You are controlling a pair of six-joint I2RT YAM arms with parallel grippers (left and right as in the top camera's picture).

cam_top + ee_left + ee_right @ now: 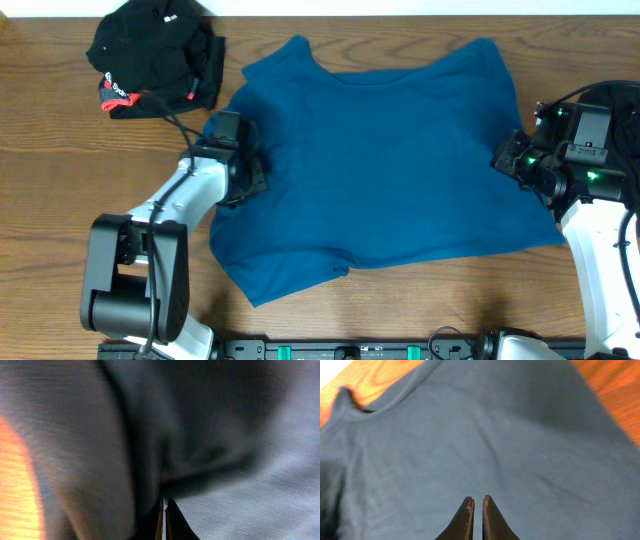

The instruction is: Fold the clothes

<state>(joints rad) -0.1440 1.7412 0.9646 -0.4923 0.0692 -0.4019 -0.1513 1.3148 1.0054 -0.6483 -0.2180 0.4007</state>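
The clothes are a large teal shirt (380, 150) spread flat across the table and a black garment with red-and-white trim (155, 60) bunched at the back left. My left gripper (250, 165) sits at the shirt's collar end. In the left wrist view it (163, 502) is shut, with bunched shirt fabric (260, 485) gathering at its tips. My right gripper (510, 160) is at the shirt's right edge. Its fingers (478, 499) are closed to a thin slit well above the shirt (470, 435), whose collar lies far ahead to the left.
The wooden table (50, 180) shows bare on the left, along the front edge and behind the shirt. A black cable (170, 120) runs from the left arm toward the black garment. Both arm bases stand at the front corners.
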